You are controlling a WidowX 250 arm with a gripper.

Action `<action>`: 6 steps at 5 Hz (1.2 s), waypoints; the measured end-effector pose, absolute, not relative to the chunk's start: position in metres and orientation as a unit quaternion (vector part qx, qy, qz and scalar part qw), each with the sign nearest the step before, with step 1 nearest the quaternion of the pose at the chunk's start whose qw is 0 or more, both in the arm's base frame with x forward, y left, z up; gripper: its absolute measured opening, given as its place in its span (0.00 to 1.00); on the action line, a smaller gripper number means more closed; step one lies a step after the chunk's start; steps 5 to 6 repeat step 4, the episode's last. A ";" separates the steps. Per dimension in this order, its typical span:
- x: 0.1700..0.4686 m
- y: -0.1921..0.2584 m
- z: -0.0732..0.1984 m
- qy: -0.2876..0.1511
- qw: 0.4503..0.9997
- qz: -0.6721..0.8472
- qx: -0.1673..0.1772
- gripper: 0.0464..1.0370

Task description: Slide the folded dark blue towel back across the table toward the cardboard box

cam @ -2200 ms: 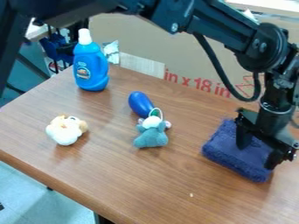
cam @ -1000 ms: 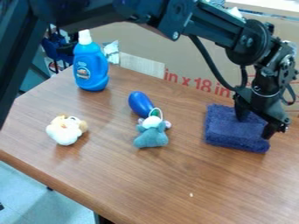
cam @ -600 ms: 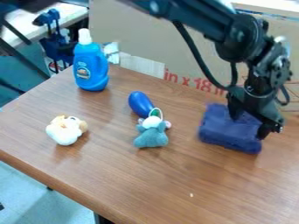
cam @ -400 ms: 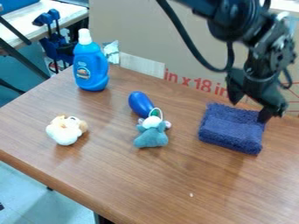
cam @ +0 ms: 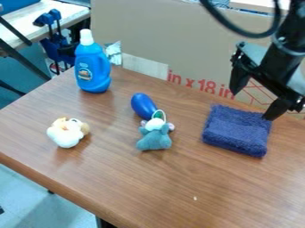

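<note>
My gripper hangs at the upper right, open, its two fingers spread wide with nothing between them. Below it a folded dark blue towel lies flat on the right part of the wooden table. Left of the towel, near the table's middle, rests a small grey-blue plush toy with a white top, against a shiny blue object. A white and tan plush toy lies farther left.
A blue bottle with a white cap stands at the table's back left. A large cardboard box rises behind the back edge. Blue clamps show beyond it at the upper left.
The towel has shifted back and turned slightly, with the gripper at it. Afterwards the gripper has come off it and risen, while the towel stays on the table.
</note>
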State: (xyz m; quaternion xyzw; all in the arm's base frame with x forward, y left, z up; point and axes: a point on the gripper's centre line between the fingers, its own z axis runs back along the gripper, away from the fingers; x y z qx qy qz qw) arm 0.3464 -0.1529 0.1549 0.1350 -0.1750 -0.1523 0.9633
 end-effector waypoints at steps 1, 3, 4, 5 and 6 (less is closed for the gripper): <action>0.305 -0.141 0.134 -0.040 0.977 -0.123 0.171 0.96; 0.216 -0.110 0.126 0.055 0.995 -0.058 0.054 0.96; 0.211 -0.110 0.120 -0.007 0.995 -0.103 0.015 0.96; 0.211 -0.110 0.120 -0.007 0.995 -0.103 0.015 0.96; 0.211 -0.110 0.120 -0.007 0.995 -0.103 0.015 0.96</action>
